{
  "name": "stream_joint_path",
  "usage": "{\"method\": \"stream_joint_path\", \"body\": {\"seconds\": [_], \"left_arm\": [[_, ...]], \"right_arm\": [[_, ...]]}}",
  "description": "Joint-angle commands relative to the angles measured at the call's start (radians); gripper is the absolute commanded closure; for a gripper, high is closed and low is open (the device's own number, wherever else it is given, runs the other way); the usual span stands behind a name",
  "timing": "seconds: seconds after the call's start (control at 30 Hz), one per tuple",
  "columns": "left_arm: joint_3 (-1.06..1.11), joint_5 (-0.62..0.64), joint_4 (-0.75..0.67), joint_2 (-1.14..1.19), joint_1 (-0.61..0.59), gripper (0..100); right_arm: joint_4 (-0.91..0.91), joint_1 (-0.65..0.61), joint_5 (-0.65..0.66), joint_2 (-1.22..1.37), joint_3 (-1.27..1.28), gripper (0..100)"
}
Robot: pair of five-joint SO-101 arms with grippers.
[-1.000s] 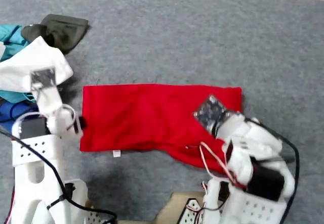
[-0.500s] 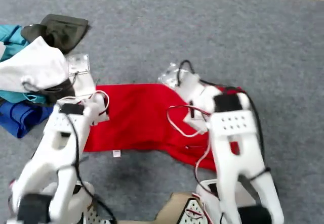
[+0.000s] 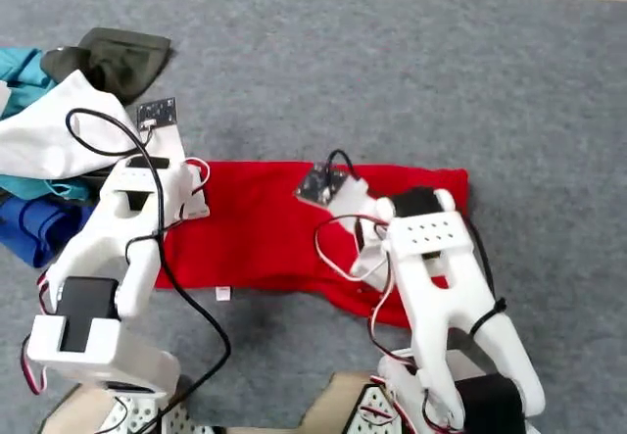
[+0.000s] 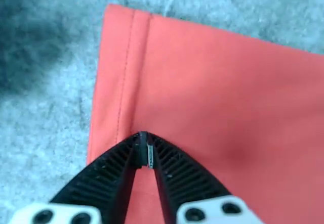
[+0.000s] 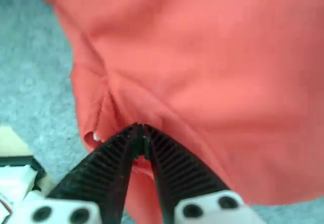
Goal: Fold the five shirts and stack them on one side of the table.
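My left gripper [image 4: 143,150] sits by the hem of the shirt [image 3: 255,238] and my right gripper [image 5: 140,145] at a crease, both pinched shut, I think to smooth it for folding.

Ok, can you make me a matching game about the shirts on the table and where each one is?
Things:
1. smooth red shirt
2. crumpled white shirt
3. dark olive-green shirt
4. bright blue shirt

Places:
A. far end of the pile
B. near end of the pile, lowest down
C. spread out in the middle of the grey table
D. on top, in the pile's middle

Pairs: 1-C, 2-D, 3-A, 4-B.
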Motion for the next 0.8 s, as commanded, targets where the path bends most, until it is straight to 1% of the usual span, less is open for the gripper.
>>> {"method": "stream_joint_path", "body": {"seconds": [0.0, 0.13, 0.27, 0.4, 0.5, 0.57, 0.67, 0.77], "left_arm": [[-0.037, 0.003, -0.002, 0.002, -0.017, 98], [-0.038, 0.003, -0.002, 0.002, -0.017, 98], [-0.040, 0.003, -0.003, 0.004, -0.017, 98], [-0.041, 0.003, -0.006, 0.004, -0.017, 98], [-0.041, 0.003, -0.003, 0.004, -0.017, 98], [-0.041, 0.003, -0.002, 0.004, -0.017, 98], [-0.041, 0.003, -0.002, 0.004, -0.017, 98], [-0.037, 0.003, -0.002, 0.004, -0.017, 98]], "right_arm": [[0.017, -0.012, 0.037, 0.002, 0.030, 99.3], [0.133, -0.012, 0.044, -0.024, 0.004, 99.3], [0.273, -0.012, 0.146, -0.163, -0.002, 99.4], [0.324, -0.002, 0.207, -0.343, -0.008, 99.4], [0.308, -0.002, 0.203, -0.449, -0.061, 99.4], [0.285, -0.001, 0.181, -0.460, -0.105, 99.4], [0.207, -0.001, 0.130, -0.394, -0.111, 99.4], [0.103, -0.002, 0.115, -0.260, -0.070, 99.4]]}}
